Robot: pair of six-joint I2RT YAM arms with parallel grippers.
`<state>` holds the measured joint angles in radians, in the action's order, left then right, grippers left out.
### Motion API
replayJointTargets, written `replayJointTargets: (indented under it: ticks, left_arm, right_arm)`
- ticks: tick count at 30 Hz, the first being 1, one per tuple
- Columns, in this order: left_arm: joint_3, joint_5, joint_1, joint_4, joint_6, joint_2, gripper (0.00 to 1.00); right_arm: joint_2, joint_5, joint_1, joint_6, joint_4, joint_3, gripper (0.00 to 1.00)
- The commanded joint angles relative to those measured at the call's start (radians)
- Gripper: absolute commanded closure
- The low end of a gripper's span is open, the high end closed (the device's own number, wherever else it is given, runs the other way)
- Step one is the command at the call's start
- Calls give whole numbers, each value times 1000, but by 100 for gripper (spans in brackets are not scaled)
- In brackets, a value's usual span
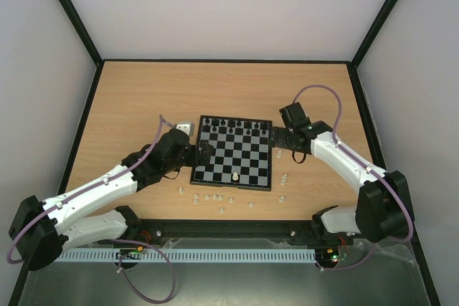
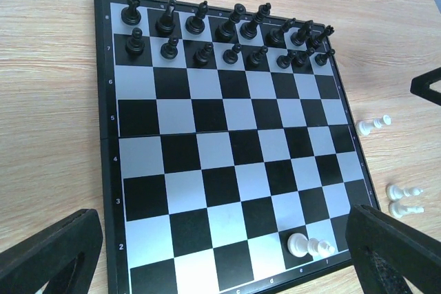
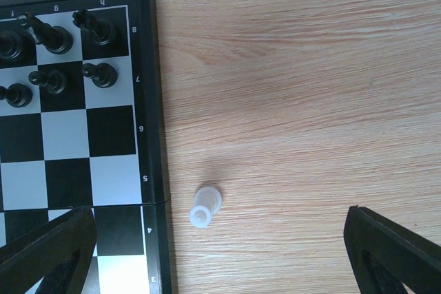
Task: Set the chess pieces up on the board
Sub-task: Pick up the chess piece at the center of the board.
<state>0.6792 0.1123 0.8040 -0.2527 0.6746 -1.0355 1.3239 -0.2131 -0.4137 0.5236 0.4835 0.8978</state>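
The board (image 1: 267,154) lies mid-table. Black chess pieces (image 1: 231,125) fill its two far rows; they also show in the left wrist view (image 2: 227,39) and the right wrist view (image 3: 55,39). One white piece (image 2: 308,246) sits on a near-row square (image 1: 235,175). Several white pieces (image 1: 215,197) lie scattered on the table before the board. My left gripper (image 1: 203,154) is open and empty over the board's left side (image 2: 224,239). My right gripper (image 1: 282,142) is open and empty (image 3: 213,239) above a white piece (image 3: 205,206) beside the board's right edge (image 3: 155,101).
More white pieces lie right of the board (image 1: 285,177), three of them in the left wrist view (image 2: 373,125). Black frame rails border the table (image 1: 229,60).
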Motion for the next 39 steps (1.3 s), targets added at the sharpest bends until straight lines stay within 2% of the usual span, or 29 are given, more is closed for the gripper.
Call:
replayJointTargets:
  ticks: [1, 14, 27, 29, 32, 39]
  left_arm:
    - [-15, -2, 4, 16, -15, 15, 1]
    - [-30, -18, 4, 36, -28, 39, 0]
    - [-44, -11, 4, 41, -28, 31, 1]
    - [-43, -11, 4, 43, -28, 26, 1]
    - [-42, -13, 4, 49, -26, 17, 0]
    - [-42, -14, 4, 56, -23, 3, 0]
  right_arm:
    - [5, -10, 15, 8, 8, -15, 1]
    - [8, -38, 64, 10, 28, -14, 1]
    - [98, 137, 64, -27, -47, -37, 30]
    - [109, 147, 65, -32, -54, -44, 37]
    - [120, 151, 64, -35, -62, -57, 40]
    - [162, 168, 54, -46, -70, -57, 56]
